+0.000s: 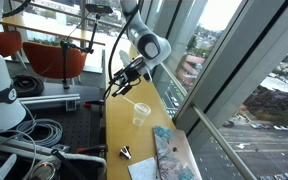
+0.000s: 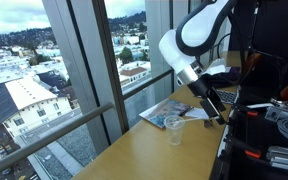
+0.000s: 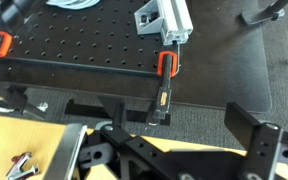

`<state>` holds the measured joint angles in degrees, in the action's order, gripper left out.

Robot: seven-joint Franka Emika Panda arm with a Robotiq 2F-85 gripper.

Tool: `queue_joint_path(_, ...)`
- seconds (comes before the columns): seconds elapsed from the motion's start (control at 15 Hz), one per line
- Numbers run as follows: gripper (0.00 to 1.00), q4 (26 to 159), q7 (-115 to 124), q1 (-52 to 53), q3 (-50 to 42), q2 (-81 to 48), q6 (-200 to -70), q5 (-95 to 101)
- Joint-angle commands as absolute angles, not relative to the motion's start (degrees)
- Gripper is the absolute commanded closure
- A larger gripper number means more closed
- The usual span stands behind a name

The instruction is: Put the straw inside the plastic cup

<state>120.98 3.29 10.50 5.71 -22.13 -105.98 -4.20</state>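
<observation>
The clear plastic cup (image 1: 140, 116) (image 2: 175, 128) stands upright on the wooden table in both exterior views. A thin pale straw (image 1: 134, 104) slants up-left from the cup's rim; I cannot tell whether its end is inside the cup. My gripper (image 1: 113, 88) (image 2: 216, 113) hangs above the table's edge, off to the side of the cup and apart from it. In the wrist view the gripper (image 3: 181, 122) is open with nothing between its fingers (image 3: 242, 126). Cup and straw do not show in that view.
A small dark metal clip (image 1: 125, 153) (image 3: 22, 165) lies on the table (image 1: 119, 130). A magazine (image 1: 170, 150) (image 2: 169, 111) lies by the window. Beside the table sit a black perforated board (image 3: 94, 40), orange-handled clamps (image 3: 167, 65) and cables (image 1: 39, 130).
</observation>
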Motion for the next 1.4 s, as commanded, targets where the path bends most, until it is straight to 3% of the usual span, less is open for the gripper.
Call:
queue_joint_path(0.0,0.0,122.18,-0.28,11.24,7.14,-18.51,-109.27,1.43)
queue_joint_path(0.8,0.0,121.16,-13.45,13.11,8.74,-22.81,-119.82,24.76)
queue_joint_path(1.33,0.0,120.97,-18.21,12.95,8.92,-25.96,-122.28,30.13)
